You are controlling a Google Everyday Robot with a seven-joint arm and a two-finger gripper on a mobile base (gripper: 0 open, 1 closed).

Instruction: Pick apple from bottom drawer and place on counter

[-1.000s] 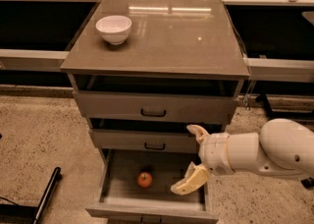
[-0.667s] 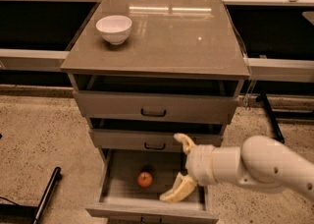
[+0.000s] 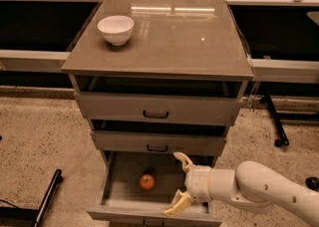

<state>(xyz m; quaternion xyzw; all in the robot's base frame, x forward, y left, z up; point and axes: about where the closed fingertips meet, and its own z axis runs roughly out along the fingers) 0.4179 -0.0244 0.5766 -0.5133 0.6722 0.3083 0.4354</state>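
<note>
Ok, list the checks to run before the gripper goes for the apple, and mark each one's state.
1. Bottom drawer pulled out: ok, its floor shows.
2. Apple free to grasp: ok, it lies alone on the drawer floor.
3. Gripper open: ok, fingers spread wide.
4. Apple between the fingers: not ok, the gripper is to its right in the drawer, apart from it.
5. Room on the counter: ok, only a white bowl stands there, at the back left.
6. Lift-out clearance under the middle drawer: cannot tell.
</note>
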